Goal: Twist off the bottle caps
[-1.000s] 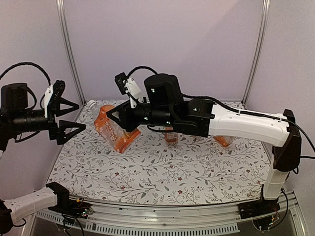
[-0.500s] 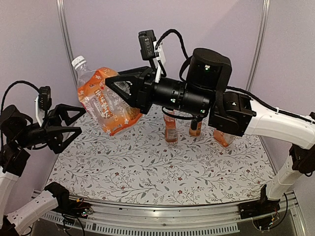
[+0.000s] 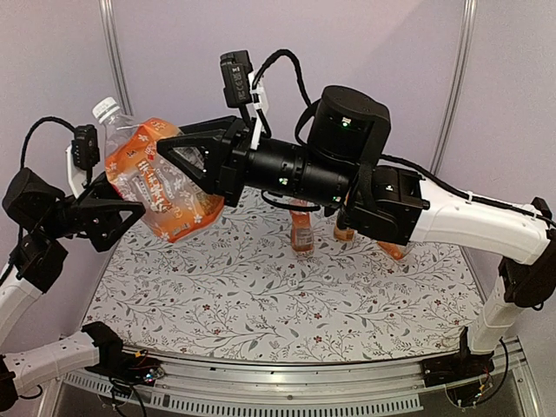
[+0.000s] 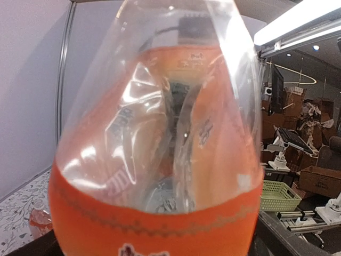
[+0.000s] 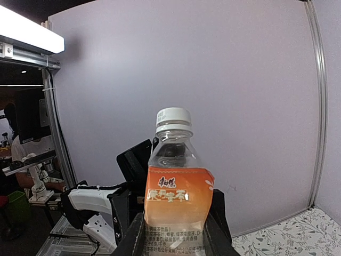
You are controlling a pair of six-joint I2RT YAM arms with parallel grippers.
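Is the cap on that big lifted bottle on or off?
On. A white cap closes the neck of the bottle.

Orange, white, grey.
White round plastic screw cap (image 5: 173, 118) over clear orange-labelled plastic bottle (image 5: 176, 208) (white lettering); grey-leafed floral white table cover (image 3: 261, 300).

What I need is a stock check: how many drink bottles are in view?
4. The large bottle hangs in the right tool; on the table behind the arm stand a left small bottle, a middle small bottle and a right small bottle, partly hidden.
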